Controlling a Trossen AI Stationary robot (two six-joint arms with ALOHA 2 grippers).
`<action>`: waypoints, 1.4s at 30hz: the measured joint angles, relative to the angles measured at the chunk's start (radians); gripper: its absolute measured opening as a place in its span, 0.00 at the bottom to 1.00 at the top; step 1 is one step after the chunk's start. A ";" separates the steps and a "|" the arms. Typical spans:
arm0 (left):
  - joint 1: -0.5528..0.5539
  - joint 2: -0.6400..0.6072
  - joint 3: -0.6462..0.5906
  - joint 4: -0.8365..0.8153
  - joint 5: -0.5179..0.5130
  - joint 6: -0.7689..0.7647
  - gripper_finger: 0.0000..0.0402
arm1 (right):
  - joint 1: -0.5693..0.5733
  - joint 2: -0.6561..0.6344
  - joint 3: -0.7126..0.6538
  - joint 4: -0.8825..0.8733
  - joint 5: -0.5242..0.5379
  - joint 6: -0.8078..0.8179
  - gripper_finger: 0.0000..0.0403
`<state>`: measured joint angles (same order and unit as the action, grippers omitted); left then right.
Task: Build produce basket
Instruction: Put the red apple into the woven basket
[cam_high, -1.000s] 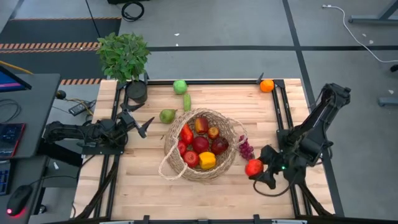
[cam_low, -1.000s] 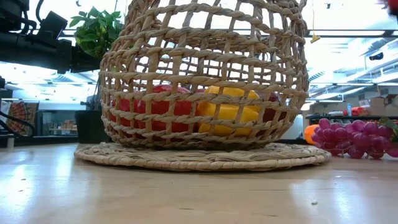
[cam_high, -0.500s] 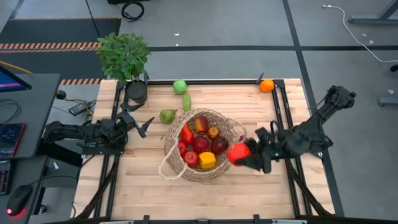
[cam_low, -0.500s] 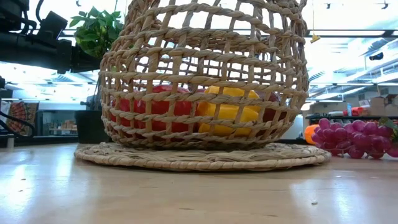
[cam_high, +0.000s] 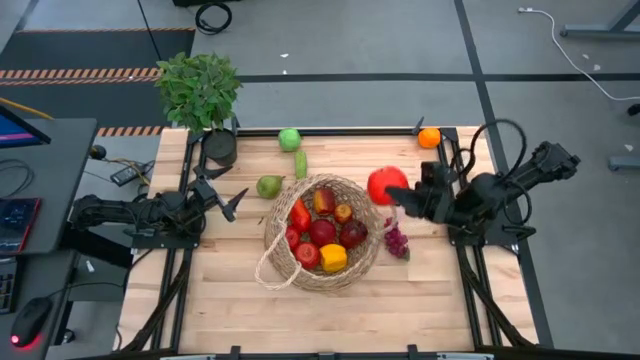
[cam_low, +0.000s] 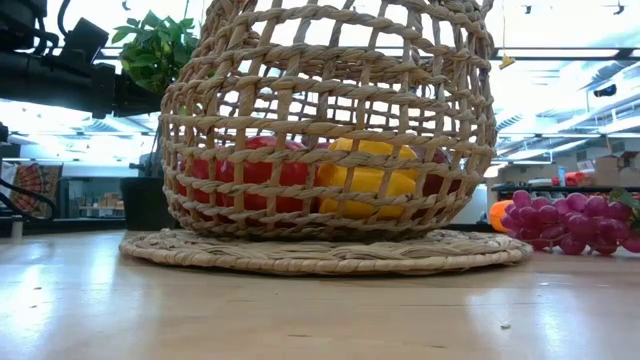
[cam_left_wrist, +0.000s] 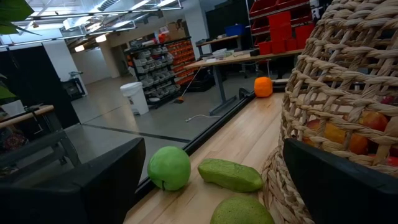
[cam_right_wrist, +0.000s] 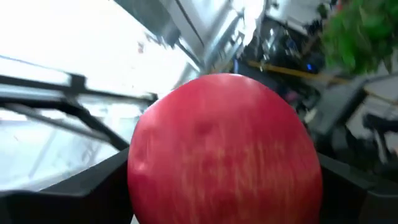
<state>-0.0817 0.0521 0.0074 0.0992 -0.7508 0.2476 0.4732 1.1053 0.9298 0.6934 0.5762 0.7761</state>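
the right hand (cam_high: 398, 195) is clamped on a red apple (cam_high: 386, 185), held above the worktop just beside the basket (cam_high: 322, 235) rim. the basket already holds several red, orange and yellow pieces. left out: grapes (cam_high: 396, 240) just below the hand, an orange (cam_high: 429, 137), a pear (cam_high: 268, 186) and two green pieces. the left hand (cam_high: 222, 198) waits near the pear, fingers apart.

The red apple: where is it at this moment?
In the high view the red apple is held in the right gripper, just off the right rim of the basket, above the grape bunch.
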 joint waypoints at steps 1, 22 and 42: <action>0.000 0.000 0.000 0.000 0.000 0.000 0.97 | -0.011 0.000 0.000 0.021 0.000 0.001 0.89; 0.000 0.000 0.000 0.000 0.000 0.000 0.97 | -0.115 0.044 0.174 -0.354 0.003 -0.411 0.89; 0.000 0.000 0.000 0.000 0.000 0.000 0.97 | -0.118 0.499 0.756 -1.235 0.015 -0.978 0.89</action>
<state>-0.0818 0.0521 0.0074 0.0994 -0.7506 0.2478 0.3553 1.6041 1.6854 -0.5415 0.5911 -0.2023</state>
